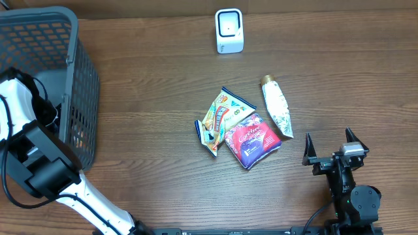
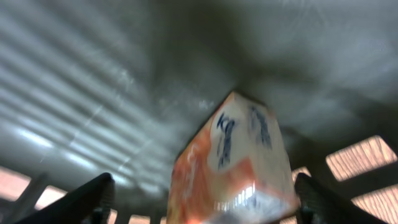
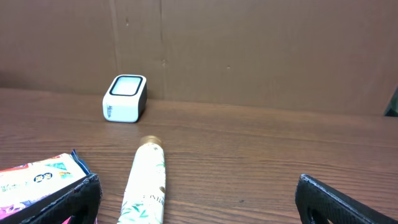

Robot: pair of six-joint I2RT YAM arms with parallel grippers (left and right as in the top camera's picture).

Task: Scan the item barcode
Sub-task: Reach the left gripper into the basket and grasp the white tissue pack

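In the left wrist view an orange-and-white carton [image 2: 239, 155] with blue lettering stands between the fingers of my left gripper [image 2: 202, 190], inside the grey basket [image 1: 81, 85]. The jaws are open around it: the left finger [image 2: 93, 196] is clearly apart from it, the right finger [image 2: 317, 196] is close to its side. From overhead the left gripper is hidden in the basket. The white barcode scanner [image 1: 229, 31] stands at the table's far edge. My right gripper [image 1: 332, 142] rests open and empty at the front right.
On the table lie a white floral tube [image 1: 276, 106], a yellow-green snack packet [image 1: 225, 111] and a red packet [image 1: 252, 140]. The tube [image 3: 146, 186] and scanner [image 3: 125, 98] lie ahead of the right gripper. Basket walls enclose the left gripper.
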